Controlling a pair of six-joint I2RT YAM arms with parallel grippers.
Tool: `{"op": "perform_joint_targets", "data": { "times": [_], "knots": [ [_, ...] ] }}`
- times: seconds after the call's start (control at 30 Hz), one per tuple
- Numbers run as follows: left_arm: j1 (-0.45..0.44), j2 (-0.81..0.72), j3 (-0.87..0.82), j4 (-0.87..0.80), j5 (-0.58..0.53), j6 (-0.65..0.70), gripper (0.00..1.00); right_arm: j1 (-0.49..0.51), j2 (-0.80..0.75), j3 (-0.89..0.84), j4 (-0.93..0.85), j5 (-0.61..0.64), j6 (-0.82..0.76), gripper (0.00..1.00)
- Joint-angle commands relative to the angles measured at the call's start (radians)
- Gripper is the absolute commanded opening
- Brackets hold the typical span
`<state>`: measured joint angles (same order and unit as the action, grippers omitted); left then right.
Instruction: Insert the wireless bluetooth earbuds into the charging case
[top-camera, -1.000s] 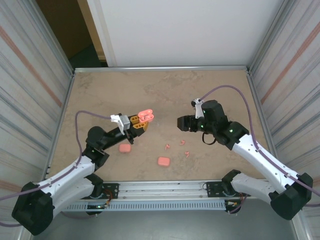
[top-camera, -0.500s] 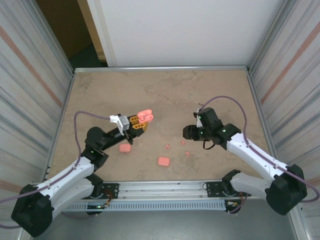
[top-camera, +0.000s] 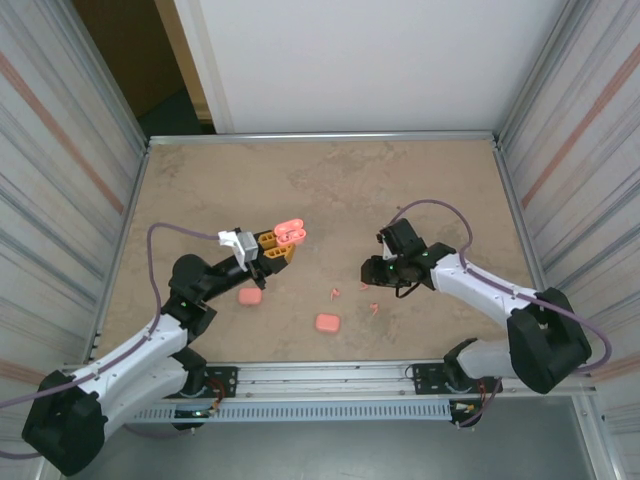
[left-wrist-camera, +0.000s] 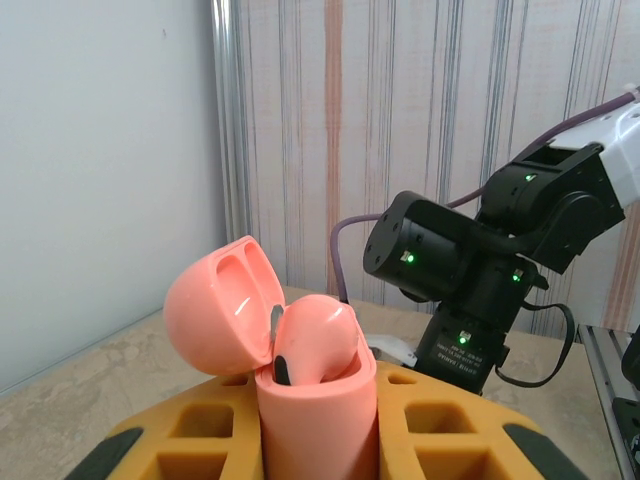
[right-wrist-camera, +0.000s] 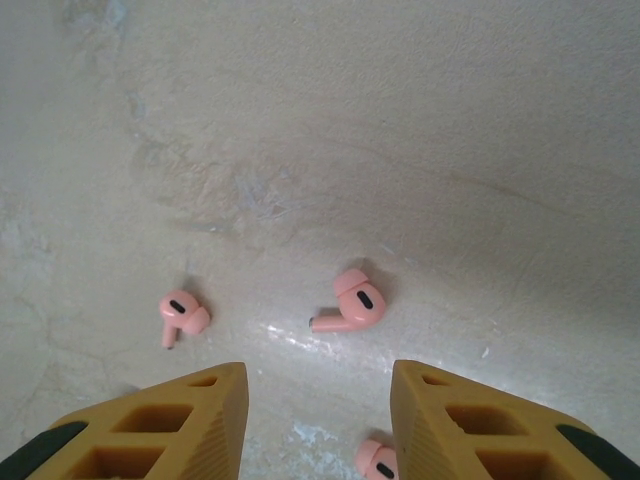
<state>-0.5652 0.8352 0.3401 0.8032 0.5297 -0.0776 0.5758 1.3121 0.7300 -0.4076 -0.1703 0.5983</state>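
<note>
Nearest the arm bases, two closed pink cases (top-camera: 327, 323) (top-camera: 249, 297) lie on the counter (top-camera: 200, 190), apart from each other and not in use.

Just beyond them the wireless bluetooth earbuds (top-camera: 335, 293) are loose on the counter. The right wrist view shows three of them: one (right-wrist-camera: 352, 304) ahead of the gap between the fingers, one (right-wrist-camera: 182, 314) off to the left, and one (right-wrist-camera: 375, 462) at the bottom edge. The right gripper (top-camera: 372, 270) hangs low over this cluster. Its fingers (right-wrist-camera: 150, 420) are spread with nothing between them, so no earbud is picked up yet.

Farther out, the left gripper (top-camera: 278, 246) holds the charging case (left-wrist-camera: 315, 400) up off the counter. Its yellow fingers (left-wrist-camera: 190, 435) pinch the lower body, and the lid (left-wrist-camera: 220, 310) is swung open to the left. A rounded pink piece (left-wrist-camera: 315, 340) sits in the mouth of the case. It looks like one earbud already seated, though I cannot be sure.

By my reading the task is in its early or middle part: the case is open and presented, and the loose earbuds remain to be grasped, carried across and seated.

No brand, label or writing can be read on any of these things.
</note>
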Motion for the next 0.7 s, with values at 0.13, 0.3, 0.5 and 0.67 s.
{"op": "perform_joint_targets", "data": {
  "times": [0.13,0.3,0.5,0.67],
  "knots": [
    [-0.006,-0.036,-0.001,-0.008,-0.003,0.020,0.00,0.010,0.071,-0.015,0.063,0.012,0.067,0.40],
    [-0.007,-0.047,-0.002,-0.022,-0.006,0.027,0.00,0.013,0.118,-0.013,0.079,0.023,0.076,0.40],
    [-0.006,-0.051,-0.004,-0.024,-0.009,0.026,0.00,0.015,0.154,-0.011,0.103,0.017,0.084,0.39],
    [-0.006,-0.056,-0.003,-0.026,-0.014,0.026,0.00,0.015,0.178,-0.008,0.100,0.022,0.084,0.38]
  ]
}}
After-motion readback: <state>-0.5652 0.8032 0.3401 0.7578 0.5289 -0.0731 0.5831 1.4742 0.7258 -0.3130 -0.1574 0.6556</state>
